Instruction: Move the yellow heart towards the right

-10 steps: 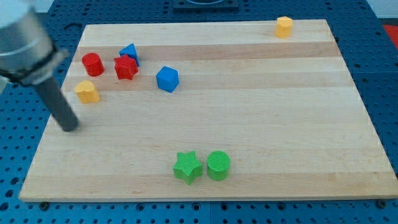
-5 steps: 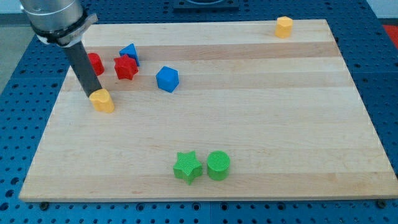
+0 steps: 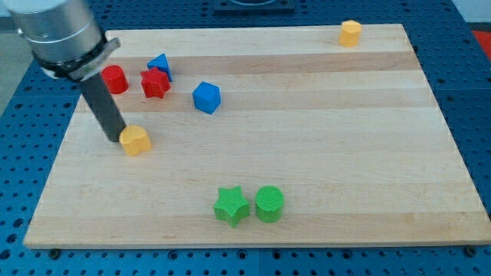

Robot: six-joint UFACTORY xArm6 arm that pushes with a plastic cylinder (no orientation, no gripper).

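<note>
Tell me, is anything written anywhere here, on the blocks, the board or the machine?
None: no word, number, label or sign can be read in this view. The wooden board, the yellow heart beside my tip, and the other coloured blocks are all plain.

Grey cylindrical arm housing, flat grey flange, straight dark rod, my tip (image 3: 113, 139)

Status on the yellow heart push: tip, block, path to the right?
My tip at the yellow heart's left side, apparently touching. Heart sits left on the board. Path rightward open; blue cube above the line, green star below.
</note>
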